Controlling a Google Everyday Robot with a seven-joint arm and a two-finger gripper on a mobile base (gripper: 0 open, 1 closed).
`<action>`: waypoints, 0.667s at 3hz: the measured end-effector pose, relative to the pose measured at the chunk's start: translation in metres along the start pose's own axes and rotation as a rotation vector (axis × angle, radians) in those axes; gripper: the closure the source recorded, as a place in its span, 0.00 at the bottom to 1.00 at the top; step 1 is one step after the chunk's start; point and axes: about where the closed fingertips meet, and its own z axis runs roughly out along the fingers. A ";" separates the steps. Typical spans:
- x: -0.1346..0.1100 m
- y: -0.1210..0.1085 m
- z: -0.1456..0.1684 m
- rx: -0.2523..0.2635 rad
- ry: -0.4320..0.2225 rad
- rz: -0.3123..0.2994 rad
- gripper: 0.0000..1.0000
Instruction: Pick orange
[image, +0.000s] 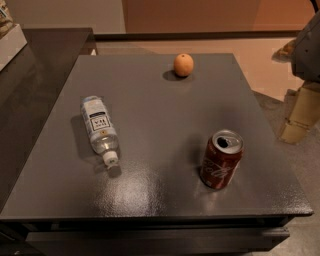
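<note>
The orange (183, 64) is a small round fruit resting on the dark grey table (160, 110), near its far edge and right of centre. My gripper (299, 117) shows as a pale beige part under a grey arm segment at the right edge of the view. It is beyond the table's right side, well apart from the orange, and holds nothing that I can see.
An open red soda can (221, 159) stands upright at the front right of the table. A clear water bottle (100, 128) lies on its side at the left, cap toward the front. A dark glossy counter (30, 75) adjoins the table's left side.
</note>
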 end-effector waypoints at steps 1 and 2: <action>0.000 0.000 0.000 0.000 0.000 0.000 0.00; -0.001 -0.019 0.009 -0.019 -0.031 0.013 0.00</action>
